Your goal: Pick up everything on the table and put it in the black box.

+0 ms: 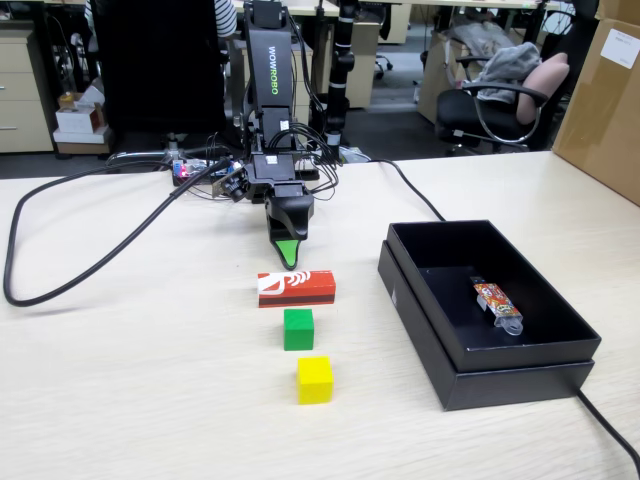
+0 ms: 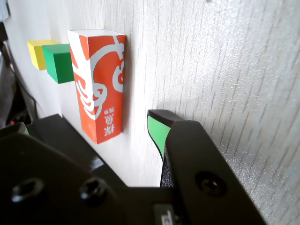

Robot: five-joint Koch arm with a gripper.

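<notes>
In the fixed view my gripper (image 1: 289, 252) points down at the table (image 1: 140, 400), just behind the flat red box (image 1: 296, 288) with the white mark. In front of that box stand the green cube (image 1: 298, 329) and then the yellow cube (image 1: 315, 380), in a row. The black box (image 1: 425, 325) sits to the right. In the wrist view my gripper (image 2: 89, 123) is open and holds nothing. One green-padded fingertip (image 2: 157, 129) is to the right of the red box (image 2: 98, 79), without touching it. Beyond lie the green cube (image 2: 58, 62) and the yellow cube (image 2: 35, 52).
A small orange packet (image 1: 497, 303) lies inside the black box. A thick black cable (image 1: 60, 215) loops over the left of the table, and a thinner one (image 1: 415, 198) runs behind the black box. A brown carton (image 1: 605, 100) stands at the far right.
</notes>
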